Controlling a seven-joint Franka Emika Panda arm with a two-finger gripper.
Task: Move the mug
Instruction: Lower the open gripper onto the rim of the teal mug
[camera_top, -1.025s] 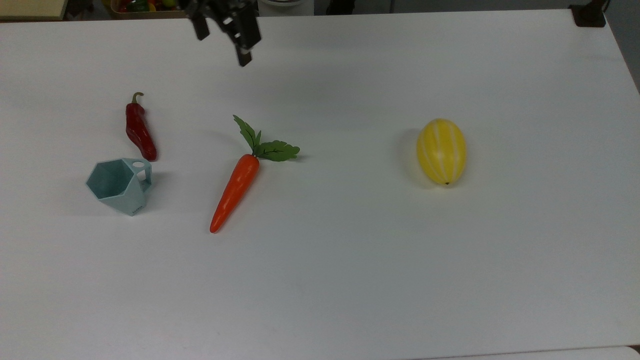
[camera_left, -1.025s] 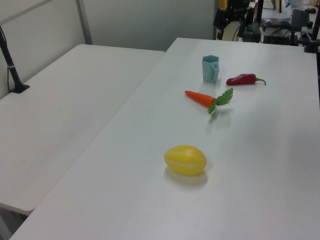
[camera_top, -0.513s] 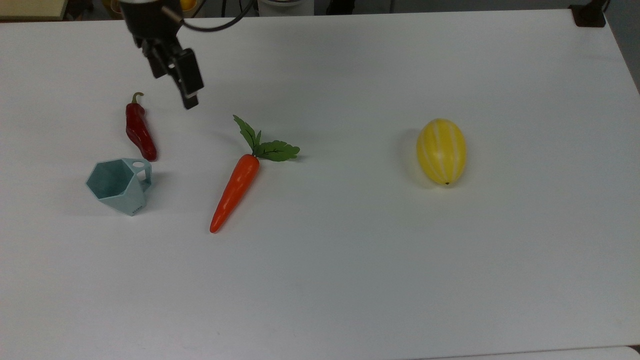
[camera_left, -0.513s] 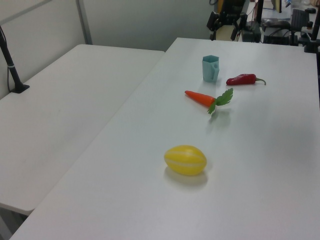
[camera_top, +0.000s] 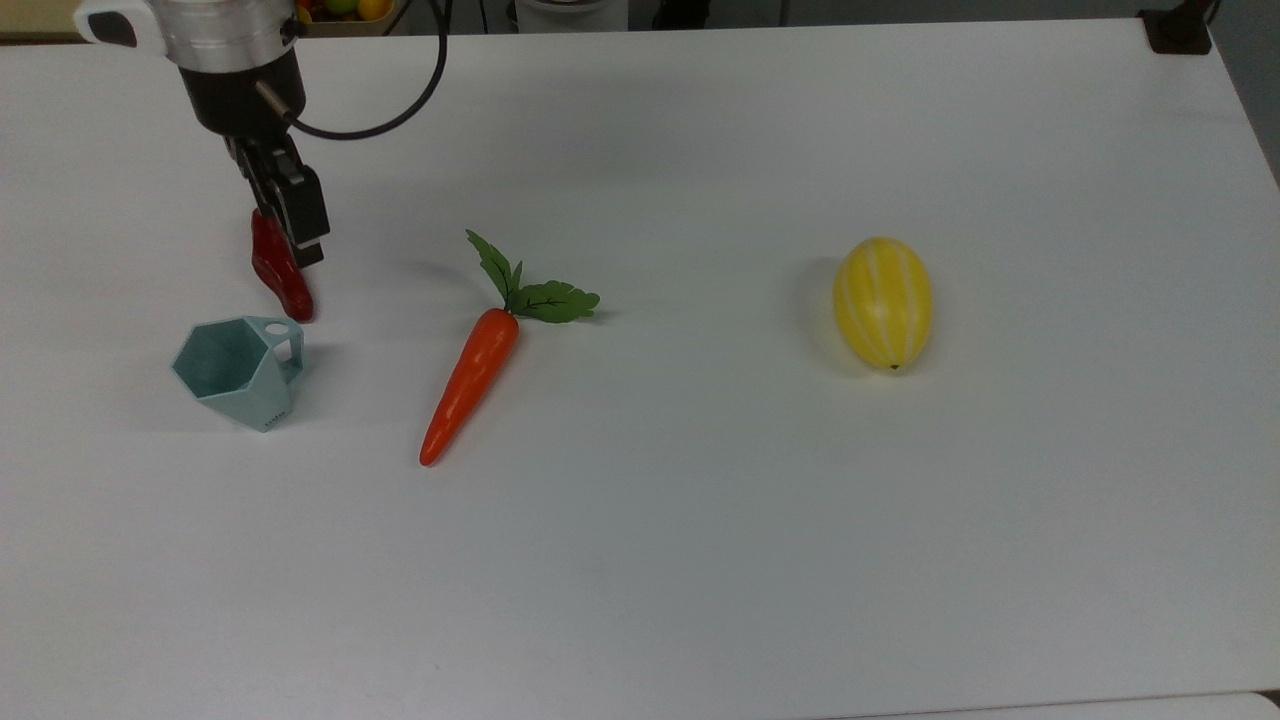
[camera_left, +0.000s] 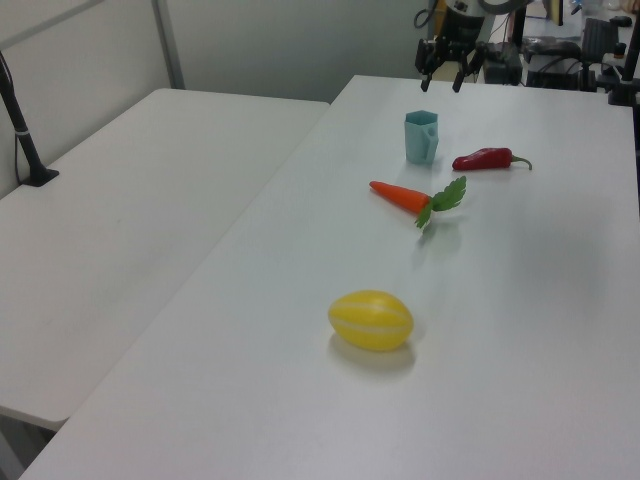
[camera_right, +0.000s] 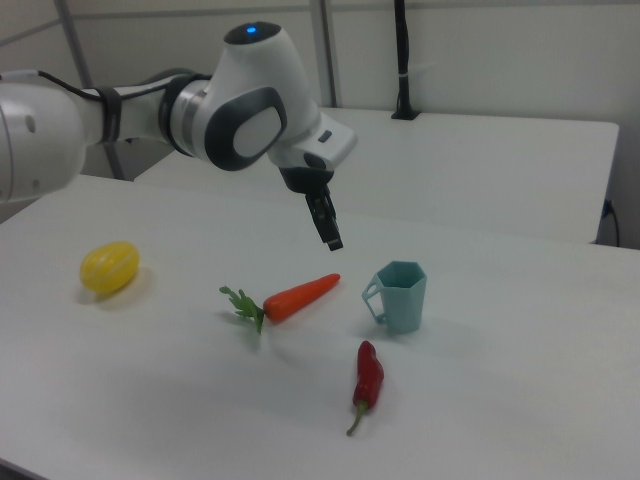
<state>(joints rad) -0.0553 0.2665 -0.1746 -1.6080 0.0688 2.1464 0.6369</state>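
One target for us, the mug (camera_top: 240, 370), and it stands upright on the white table (camera_top: 700, 560), rim up, with its handle turned toward the red chili pepper (camera_top: 281, 274) in the top view. Our gripper (camera_top: 290, 225) hangs in the air above the table with nothing between its fingers; in the left view we see the two fingers parted with a clear gap. In the top view the mug lies below the gripper and a little to the top view's left; in the right view it sits lower and to the right view's right of the fingertips. So we judge the coming move to be a travel toward the mug and then a descent, both still to do.

Right by the mug's handle lies the chili pepper, and in the top view our fingers overlap its stem end, though the right view shows them well above it. That pepper is the thing to mind as we come down. Off to the far side of the gripper from the mug, the carrot (camera_top: 470, 385) lies slantwise, clear of our line. The yellow melon (camera_top: 884, 302) sits well apart from everything we care about.
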